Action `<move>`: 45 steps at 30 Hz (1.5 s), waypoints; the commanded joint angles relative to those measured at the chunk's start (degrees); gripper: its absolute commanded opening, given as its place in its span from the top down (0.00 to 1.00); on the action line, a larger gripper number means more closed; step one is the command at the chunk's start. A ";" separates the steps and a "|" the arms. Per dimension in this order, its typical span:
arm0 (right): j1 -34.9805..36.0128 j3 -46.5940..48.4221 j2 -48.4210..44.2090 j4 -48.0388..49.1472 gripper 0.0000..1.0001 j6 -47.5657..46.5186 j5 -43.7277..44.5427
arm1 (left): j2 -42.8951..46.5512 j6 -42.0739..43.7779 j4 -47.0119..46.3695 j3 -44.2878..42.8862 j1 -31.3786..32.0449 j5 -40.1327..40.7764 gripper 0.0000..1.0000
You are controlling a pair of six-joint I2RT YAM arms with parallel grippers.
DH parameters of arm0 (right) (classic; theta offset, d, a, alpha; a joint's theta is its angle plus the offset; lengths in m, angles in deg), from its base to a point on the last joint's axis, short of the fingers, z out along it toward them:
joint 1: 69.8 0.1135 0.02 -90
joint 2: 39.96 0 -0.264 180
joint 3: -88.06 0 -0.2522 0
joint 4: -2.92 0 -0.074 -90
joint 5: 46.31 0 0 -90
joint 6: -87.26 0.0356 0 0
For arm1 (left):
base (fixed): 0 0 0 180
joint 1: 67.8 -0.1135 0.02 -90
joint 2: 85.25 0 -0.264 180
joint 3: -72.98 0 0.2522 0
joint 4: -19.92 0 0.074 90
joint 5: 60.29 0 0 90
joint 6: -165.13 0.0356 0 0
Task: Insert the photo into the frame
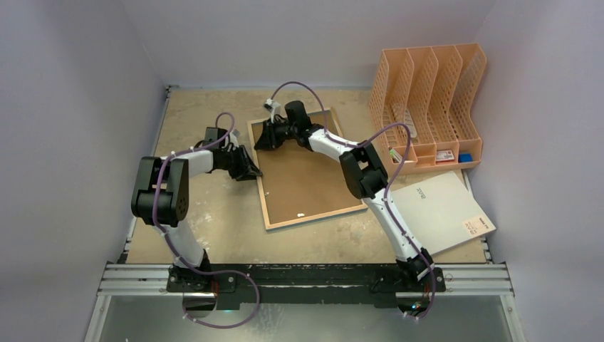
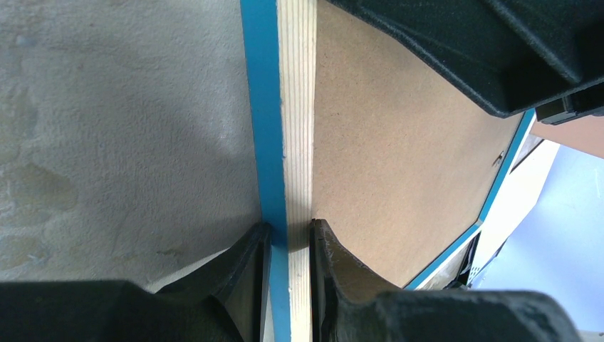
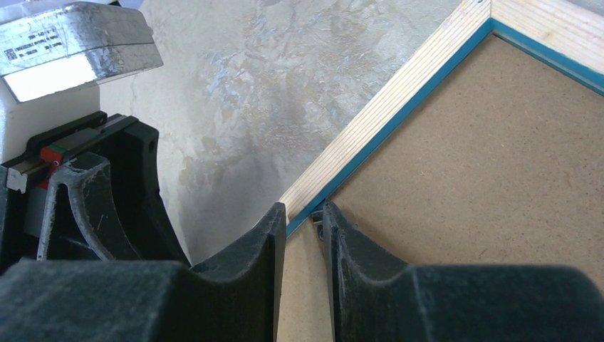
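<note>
The frame (image 1: 265,203) lies face down mid-table, pale wood rear edges up, with the plain brown backing board (image 1: 306,178) seated in it. The photo is not in view. My left gripper (image 1: 251,171) is shut on the frame's left rail; the left wrist view shows the fingers (image 2: 290,231) pinching the blue and wood rail (image 2: 295,107). My right gripper (image 1: 260,139) is at the frame's far left corner. In the right wrist view its jaws (image 3: 305,214) stand narrowly apart over the rail's inner edge (image 3: 384,107), beside a small metal tab (image 3: 318,226), with nothing held.
A peach file organiser (image 1: 427,100) stands at the back right. A white flat sheet with small print (image 1: 441,210) lies at the right, near the table's front edge. The walls are close on both sides.
</note>
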State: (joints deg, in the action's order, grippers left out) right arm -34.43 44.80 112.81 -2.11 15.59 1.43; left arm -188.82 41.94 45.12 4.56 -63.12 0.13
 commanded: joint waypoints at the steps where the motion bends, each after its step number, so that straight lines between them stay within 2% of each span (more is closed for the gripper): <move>1: 3.74 -2.13 6.29 -10.70 0.71 -2.43 -4.11 | -4.89 4.53 0.86 1.29 0.15 12.62 0.87; 13: 5.31 -0.60 8.31 -18.82 0.73 -10.21 -9.05 | -5.67 4.51 0.77 0.64 0.15 12.80 0.88; 20: 5.71 0.12 8.07 -18.95 0.73 -10.16 -8.64 | -5.59 4.71 0.94 0.73 0.15 12.92 0.87; 22: 5.51 -1.28 6.51 -16.39 0.69 -7.20 -5.58 | -5.48 4.71 0.95 0.77 0.15 12.97 0.87; 26: 3.43 -10.77 -2.42 -2.39 0.66 4.76 3.73 | -5.09 4.71 0.93 0.67 0.19 13.13 0.87; 30: -0.88 -23.09 -14.10 10.88 0.56 15.87 9.59 | -4.80 4.41 0.66 0.78 0.15 13.19 0.85; 35: -2.50 -29.69 -22.90 11.49 0.49 15.24 12.03 | -4.69 4.19 0.72 1.14 0.15 13.43 0.74; 37: -2.32 -32.80 -25.07 10.01 0.49 13.18 13.37 | -4.47 4.14 0.82 1.29 0.15 13.67 0.71; 40: -1.53 -42.60 -29.53 12.80 0.52 15.17 15.03 | -4.19 3.58 0.54 1.85 0.15 12.78 0.72; 42: -0.97 -49.72 -33.93 16.25 0.57 17.96 16.16 | -4.15 2.85 0.03 2.57 0.15 11.65 0.76; 45: 0.10 -57.89 -39.09 19.75 0.64 22.42 17.90 | -4.15 1.13 -1.20 3.95 0.22 9.94 0.87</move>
State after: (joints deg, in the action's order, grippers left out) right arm -36.46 -4.92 80.20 12.06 31.83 16.06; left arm -189.06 41.83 45.40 4.30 -63.14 -0.11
